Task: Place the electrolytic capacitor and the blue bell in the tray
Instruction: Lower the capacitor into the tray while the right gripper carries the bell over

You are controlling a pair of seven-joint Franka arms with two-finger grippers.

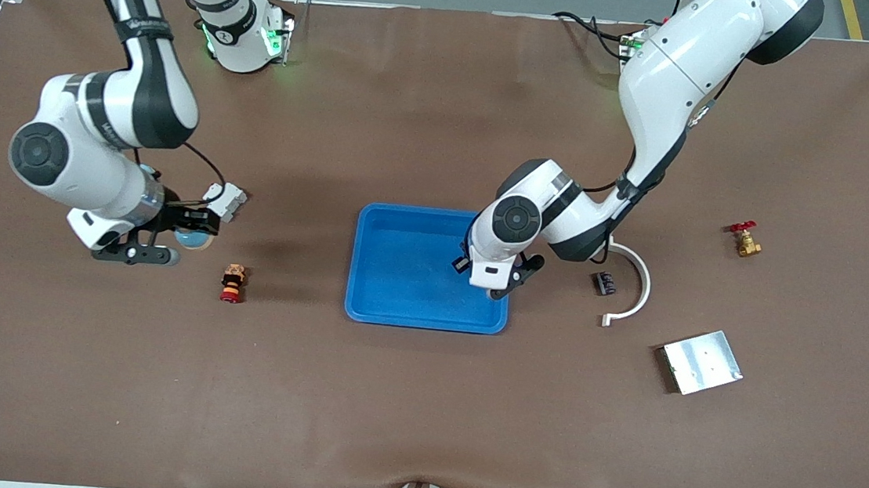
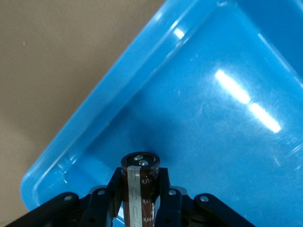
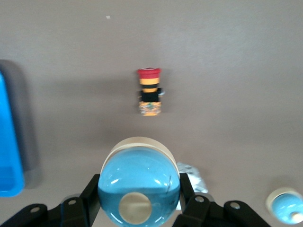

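Front: left tool (image 1: 496,279) over tray (image 1: 400,272) corner; right tool (image 1: 187,234) up w/ bell (image 1: 193,239) near toy figure.
L wrist: tool clamped on capacitor (image 2: 140,189), above tray.
R wrist: tool closed round bell.
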